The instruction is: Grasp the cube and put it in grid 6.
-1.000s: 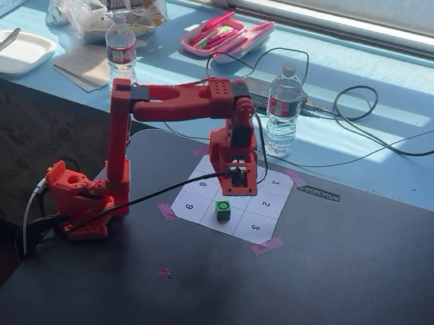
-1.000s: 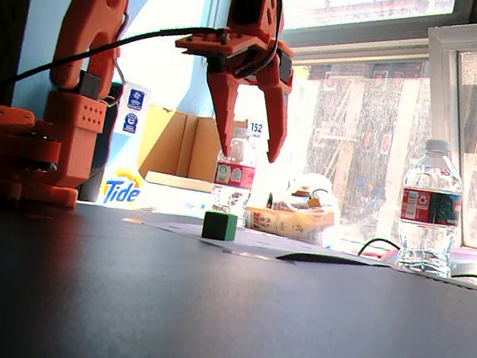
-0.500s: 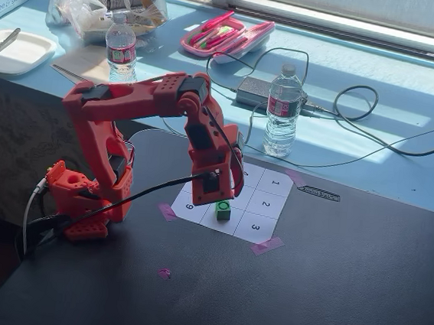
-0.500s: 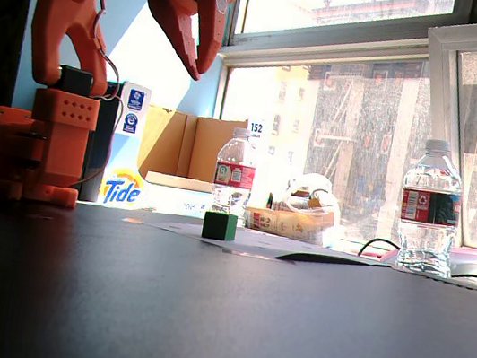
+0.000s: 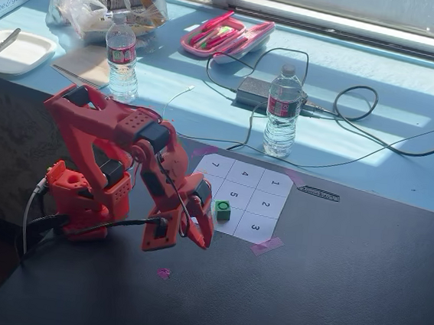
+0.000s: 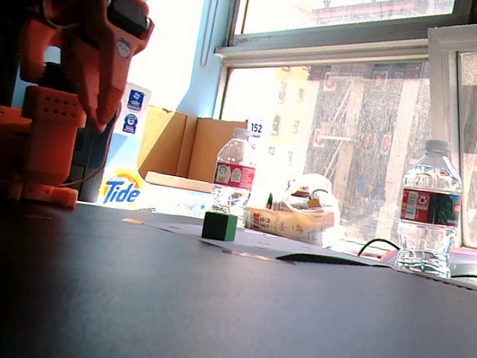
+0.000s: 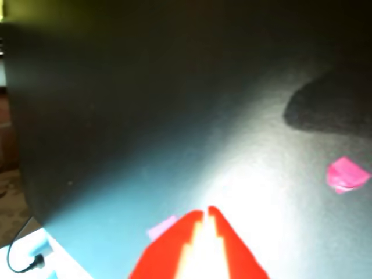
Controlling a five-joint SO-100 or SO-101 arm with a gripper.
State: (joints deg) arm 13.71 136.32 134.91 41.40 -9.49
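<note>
Green cube [image 5: 222, 209] sits on the numbered sheet [image 5: 263, 204], in the cell beside the 5, in the sheet's middle column. Gripper [image 5: 202, 240] hangs beside the sheet, fingers nearly together. Best leave the cube where it is, then draw the arm back.

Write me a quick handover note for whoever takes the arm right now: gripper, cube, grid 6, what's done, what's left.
Gripper: empty, jaws nearly closed in the wrist view, raised off the table beside the sheet.
Cube: resting on the numbered sheet, on the row nearest the arm; it sits in the middle cell of that row, most likely grid 6, though its digit is hidden.
Done: the cube appears to be placed and released.
Left: confirm the cell, then park the arm.
</note>
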